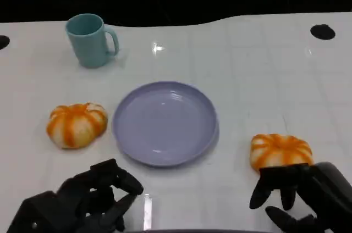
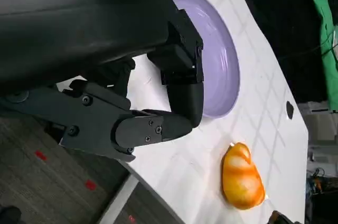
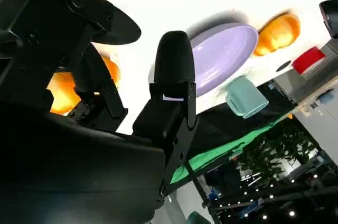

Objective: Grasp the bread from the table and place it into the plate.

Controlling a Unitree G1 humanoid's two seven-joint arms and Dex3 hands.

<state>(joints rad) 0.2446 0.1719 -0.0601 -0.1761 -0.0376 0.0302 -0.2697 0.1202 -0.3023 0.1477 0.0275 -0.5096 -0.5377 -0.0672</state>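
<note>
One bread (image 1: 280,151) just beyond right hand (image 1: 300,194) fingers (image 1: 263,189), seemingly untouched

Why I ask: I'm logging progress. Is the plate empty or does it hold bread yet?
Empty. The plate shows a bare purple surface; both bread pieces lie on the table beside it.

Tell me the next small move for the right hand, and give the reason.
Probably open the fingers of the right hand and move them over the bread by the plate's right side. That hand hovers just at the bun's near edge with its fingers barely open and holding nothing, and the purple plate lies beside it with nothing in it. The left hand sits farther from the other bun.
</note>
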